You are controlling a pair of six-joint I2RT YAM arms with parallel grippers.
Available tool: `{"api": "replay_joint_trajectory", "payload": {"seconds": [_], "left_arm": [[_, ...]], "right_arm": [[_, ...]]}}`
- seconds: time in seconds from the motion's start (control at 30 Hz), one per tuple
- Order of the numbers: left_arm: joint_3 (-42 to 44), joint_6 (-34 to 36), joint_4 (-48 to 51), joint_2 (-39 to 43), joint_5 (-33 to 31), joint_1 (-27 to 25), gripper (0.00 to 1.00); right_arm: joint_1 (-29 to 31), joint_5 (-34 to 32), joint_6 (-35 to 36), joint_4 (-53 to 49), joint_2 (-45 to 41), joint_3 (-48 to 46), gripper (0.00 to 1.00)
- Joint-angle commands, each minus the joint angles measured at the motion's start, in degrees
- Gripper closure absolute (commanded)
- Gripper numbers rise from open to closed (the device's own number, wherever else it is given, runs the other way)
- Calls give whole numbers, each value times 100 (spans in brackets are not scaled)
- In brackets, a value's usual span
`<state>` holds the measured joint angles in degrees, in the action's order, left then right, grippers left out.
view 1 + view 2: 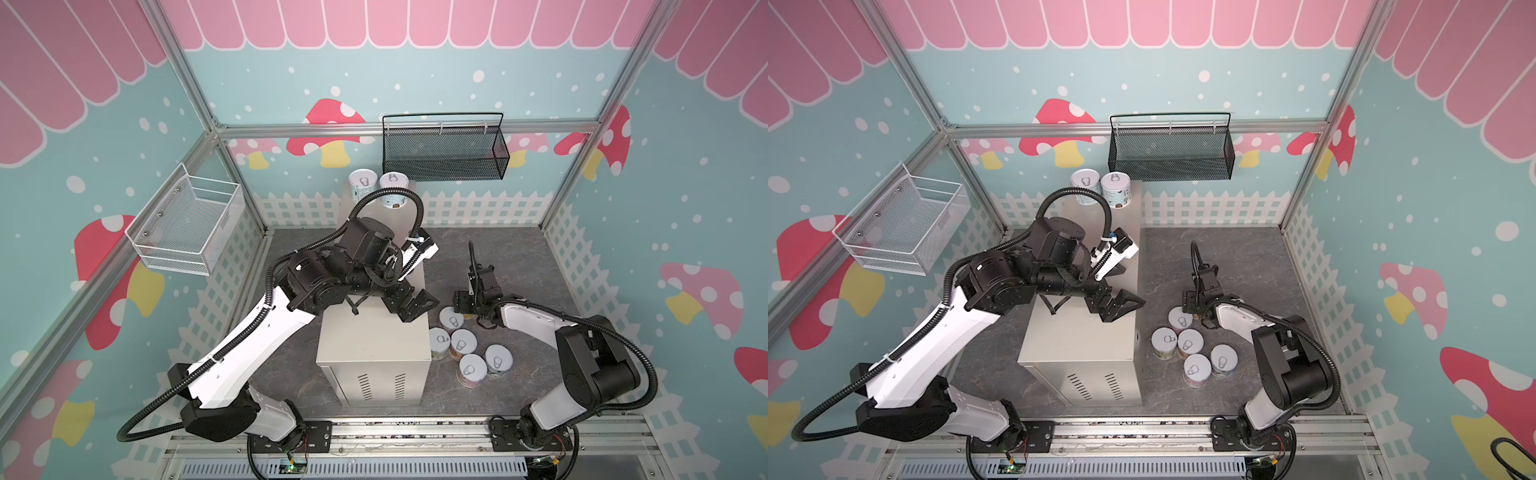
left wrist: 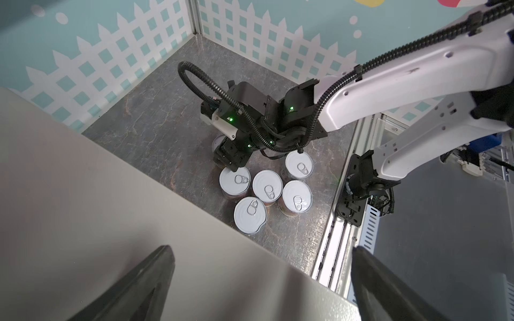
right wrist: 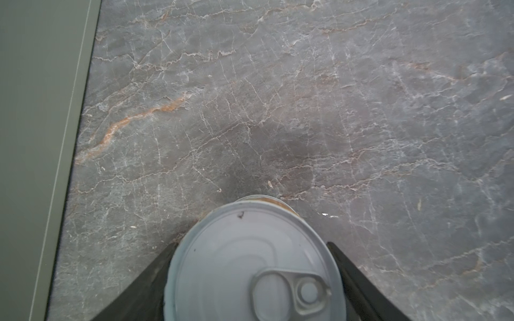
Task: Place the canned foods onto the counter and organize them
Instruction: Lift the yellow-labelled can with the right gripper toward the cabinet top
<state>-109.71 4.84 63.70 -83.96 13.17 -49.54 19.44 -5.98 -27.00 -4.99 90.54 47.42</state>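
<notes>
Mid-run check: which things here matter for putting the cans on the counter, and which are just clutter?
Job:
- counter
- two cans standing at its far end
- five loose floor cans beside it
- sixth can, gripped by the right gripper
- left gripper, open over the counter

Just lying about:
- black mesh basket
- white wire basket

Left gripper (image 1: 421, 310) wide open, arm folded — right gripper (image 3: 250, 245) low, jaws against a can (image 3: 236, 266)
</notes>
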Motion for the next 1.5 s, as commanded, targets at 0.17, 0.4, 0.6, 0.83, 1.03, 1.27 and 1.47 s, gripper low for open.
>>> {"api": "replay_joint_trajectory", "payload": {"seconds": [0.17,0.4,0.6,0.83,1.03,1.27,1.47], "left_arm": [[-182,236,66,88,-663,-60,1],[36,297,-479,554,-1645,-59,1],[187,384,-556,835,-2196,-49,1],[467,482,-521,1207,-2283,43,1],[571,526,-544,1465,-2370,150,1],[882,547,-768,1788,-2486,350,1],[1131,535,-1013,2022,-2374,574,1]], "right_arm": [[-20,155,700,-193,-773,-49,42],[-19,591,1585,-792,-1832,459,42],[-26,1177,2198,-1726,-2158,1612,42],[-20,2152,2661,-2583,-1991,3453,41],[-20,3220,3195,-2968,-1702,4819,38],[-20,4346,3500,-3314,-1304,5629,37],[137,4948,3472,-3328,-1021,5910,38]]}}
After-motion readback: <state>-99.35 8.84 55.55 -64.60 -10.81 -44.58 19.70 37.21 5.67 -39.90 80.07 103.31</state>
